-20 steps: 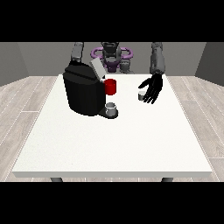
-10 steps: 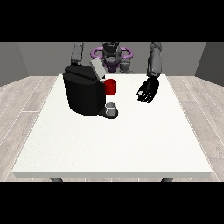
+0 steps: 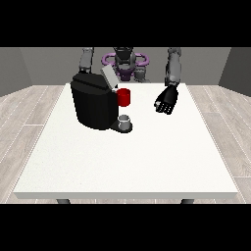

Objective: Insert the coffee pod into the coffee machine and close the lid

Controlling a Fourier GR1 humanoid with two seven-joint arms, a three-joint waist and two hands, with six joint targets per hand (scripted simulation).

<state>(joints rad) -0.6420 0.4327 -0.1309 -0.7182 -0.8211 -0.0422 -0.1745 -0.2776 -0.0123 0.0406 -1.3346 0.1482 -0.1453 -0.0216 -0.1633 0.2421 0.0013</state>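
- Your coffee machine [image 3: 94, 103] stands on the white counter [image 3: 127, 157], far and left of centre, with its grey lid [image 3: 109, 77] tilted up and open.
- You see a red part [image 3: 124, 97] on the machine's right side, just below the raised lid; whether it is the coffee pod you cannot tell.
- A small grey cup [image 3: 125, 120] sits on the machine's base at its near right.
- The robot hand at the view's right [image 3: 166, 101] hangs above the counter, well apart from the machine, its fingers curled inward and holding a small grey object.
- The other robot hand is hidden behind the machine; only its arm [image 3: 86, 60] shows.
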